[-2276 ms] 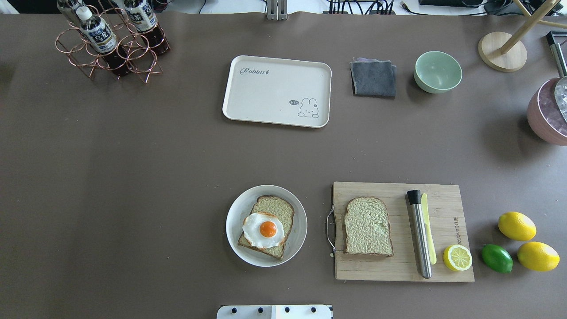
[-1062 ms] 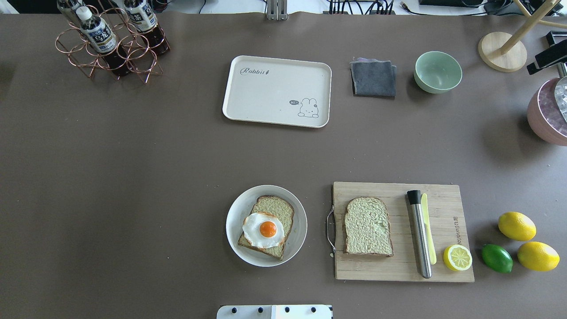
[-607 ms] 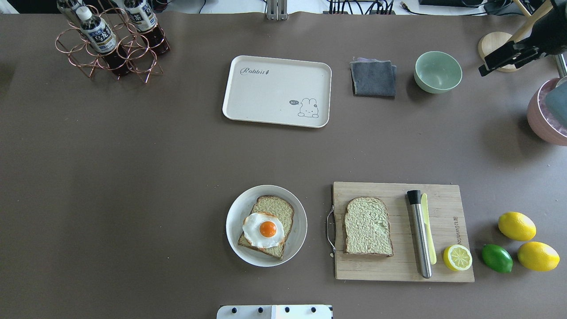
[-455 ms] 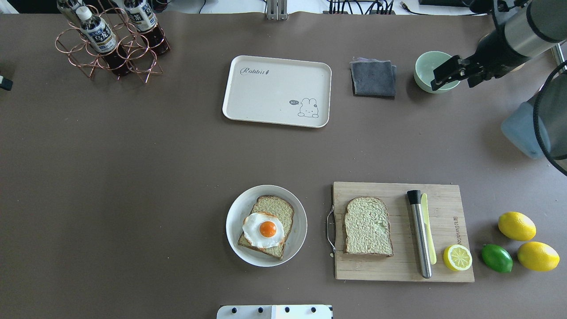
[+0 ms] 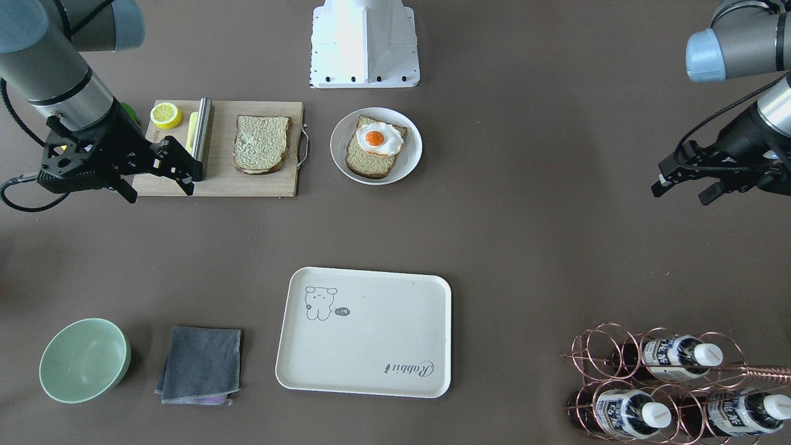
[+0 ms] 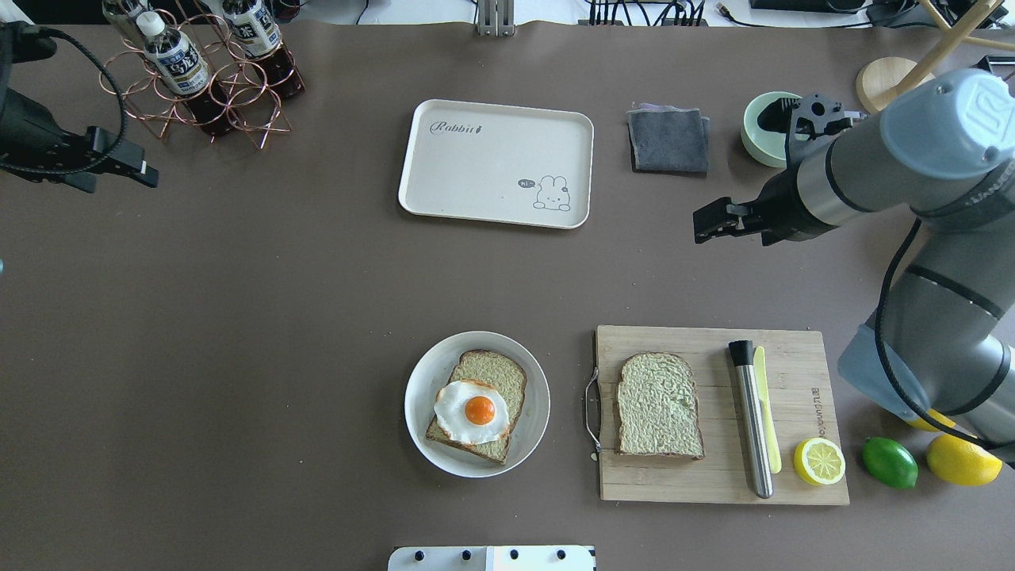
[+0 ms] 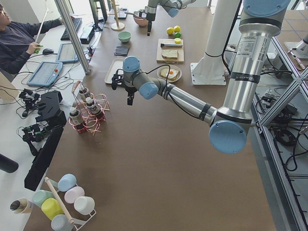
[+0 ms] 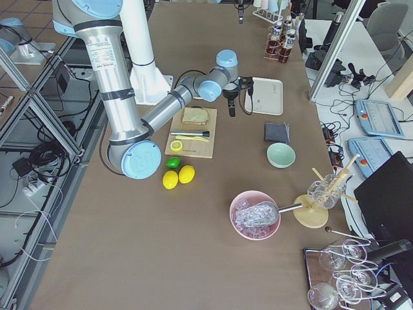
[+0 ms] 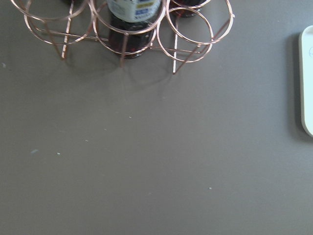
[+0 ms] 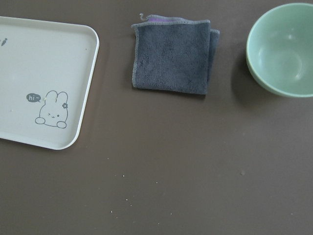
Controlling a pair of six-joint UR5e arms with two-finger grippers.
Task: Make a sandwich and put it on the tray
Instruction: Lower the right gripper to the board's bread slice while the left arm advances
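One bread slice [image 6: 496, 373] lies on a round white plate [image 6: 428, 373] with a fried egg [image 6: 473, 411] on top. A second bread slice [image 6: 660, 404] lies bare on the wooden cutting board [image 6: 706, 484]. The cream tray [image 6: 497, 162] is empty at the far middle; it also shows in the right wrist view [image 10: 29, 73]. My right gripper [image 6: 706, 226] hovers open and empty between the tray and the board, above bare table. My left gripper [image 6: 115, 178] is open and empty at the far left, beside the bottle rack.
A copper rack with bottles [image 6: 198, 71] stands far left. A grey cloth [image 6: 668, 140] and a green bowl [image 6: 761, 131] lie right of the tray. A steel muddler [image 6: 752, 420], a half lemon [image 6: 819, 461], a lime [image 6: 890, 462] and lemons sit near right.
Both arms have come into view. The right arm swung in from the far right corner toward the table's middle. The left gripper entered from the left edge. Bread, egg and tray have not moved.
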